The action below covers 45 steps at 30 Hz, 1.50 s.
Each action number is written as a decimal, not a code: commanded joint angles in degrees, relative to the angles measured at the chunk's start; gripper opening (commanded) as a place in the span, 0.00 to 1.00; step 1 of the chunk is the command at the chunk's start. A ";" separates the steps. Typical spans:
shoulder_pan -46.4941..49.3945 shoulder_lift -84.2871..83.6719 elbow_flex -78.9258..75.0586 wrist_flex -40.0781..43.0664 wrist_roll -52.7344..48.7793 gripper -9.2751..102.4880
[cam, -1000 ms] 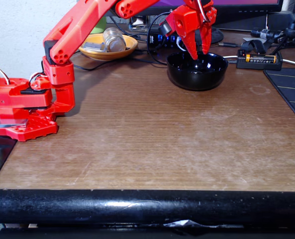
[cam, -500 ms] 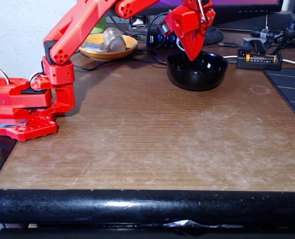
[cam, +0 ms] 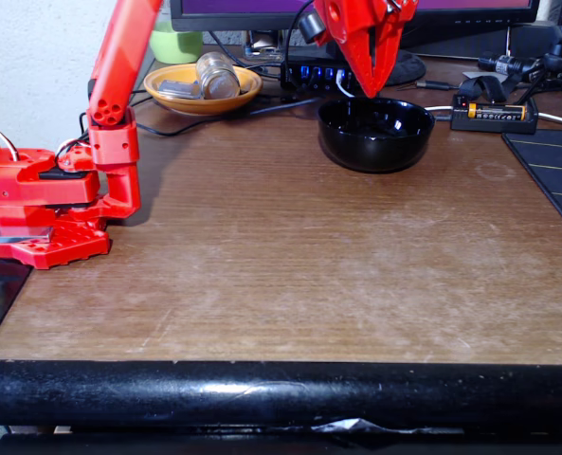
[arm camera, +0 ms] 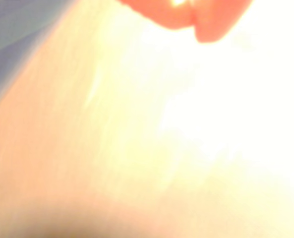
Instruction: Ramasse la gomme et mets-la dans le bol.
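A: The red gripper (cam: 371, 87) has lifted since a moment ago: its tips were down inside the black bowl (cam: 375, 135), and now they hang just above the rim, with the arm swung more upright

B: Jaws?

A: Pressed together, nothing visible between them. A second back they were spread over the bowl, then they closed before the arm rose

B: And the eraser?

A: I can't see it on the wooden table (cam: 281, 256), and the bowl's inside is too dark and glossy to pick it out. My guess is it lies in there, dropped when the jaws were spread

B: Wrist view?

A: Washed out to a pale glare with a red blur at the top, no help

B: So the drop looks done, and only the retreat remains, clear of the orange dish (cam: 205, 90)
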 commanded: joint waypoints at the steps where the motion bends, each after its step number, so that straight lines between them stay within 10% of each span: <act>1: 6.42 12.13 1.76 2.20 -2.02 0.03; 9: 15.29 17.93 6.24 2.02 -6.42 0.03; 26: 21.71 82.35 85.08 -28.74 -9.93 0.03; 45: 18.81 118.65 114.17 -27.33 2.90 0.03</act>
